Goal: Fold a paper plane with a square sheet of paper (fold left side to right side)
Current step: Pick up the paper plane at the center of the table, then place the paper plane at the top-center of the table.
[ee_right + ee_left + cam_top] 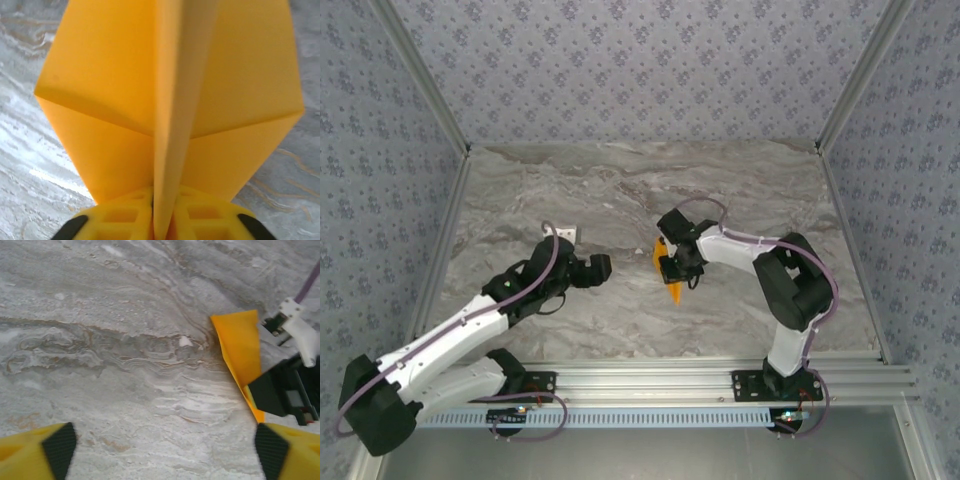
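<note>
The square sheet of paper stands folded into a bright-orange paper plane (670, 275) near the table's middle, nose toward the near edge. My right gripper (677, 262) is shut on its centre crease. From the right wrist, the crease (172, 100) rises straight out of the yellow fingers (125, 220), and two wings spread to either side. My left gripper (603, 268) is open a short way left of the plane, touching nothing. In the left wrist view its yellow fingers (50, 450) stand far apart over bare marble, with the plane (239, 347) at the right.
The marble table (640, 180) is bounded by patterned walls on three sides and an aluminium rail (720, 378) along the near edge. A small white piece (565, 233) sits just behind the left wrist. The right arm's elbow (795, 280) rises at the right.
</note>
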